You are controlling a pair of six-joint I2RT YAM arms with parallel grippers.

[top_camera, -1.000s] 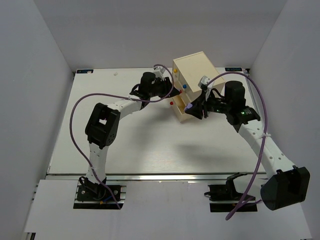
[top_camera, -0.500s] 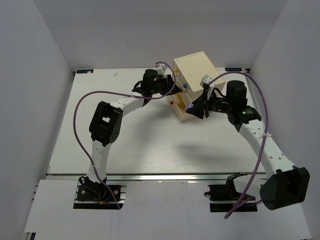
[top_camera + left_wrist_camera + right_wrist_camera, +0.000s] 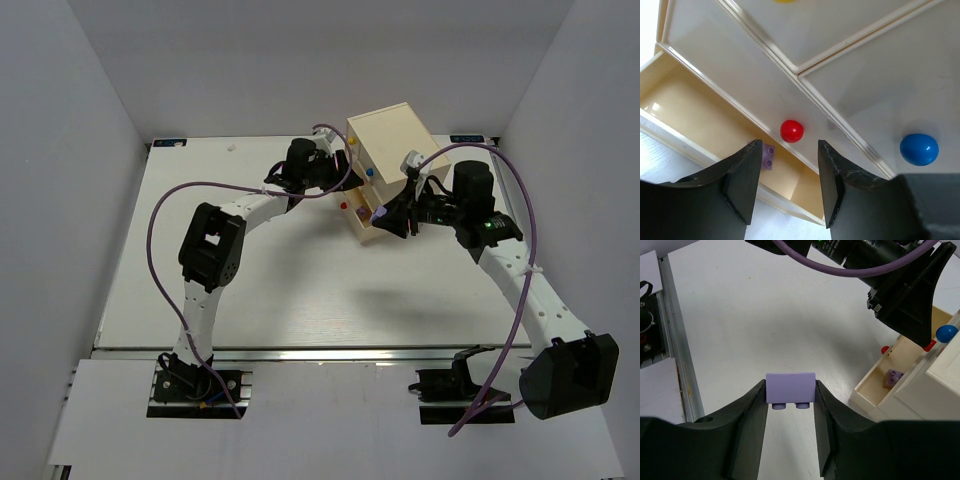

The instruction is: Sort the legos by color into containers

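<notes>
The cream wooden chest (image 3: 392, 140) stands at the back of the table, its bottom drawer (image 3: 700, 120) pulled out. A small purple lego (image 3: 768, 157) lies inside that drawer; it also shows in the right wrist view (image 3: 893, 377). My left gripper (image 3: 787, 187) is open and empty, its fingers on either side of a red knob (image 3: 791, 131) without touching it. My right gripper (image 3: 790, 405) is shut on a purple lego (image 3: 790, 388), held studs down above the table beside the open drawer (image 3: 890, 382). In the top view the right gripper (image 3: 385, 218) hovers by the chest's front.
A blue knob (image 3: 919, 149) sits on the drawer above, and a yellow knob (image 3: 785, 1) at the top edge of the left wrist view. The left arm's wrist (image 3: 900, 285) hangs over the chest in the right wrist view. White walls enclose the table (image 3: 300, 290).
Over the last second the left arm shifted slightly toward the chest, then held still. The right gripper stays by the drawer with the purple lego.
</notes>
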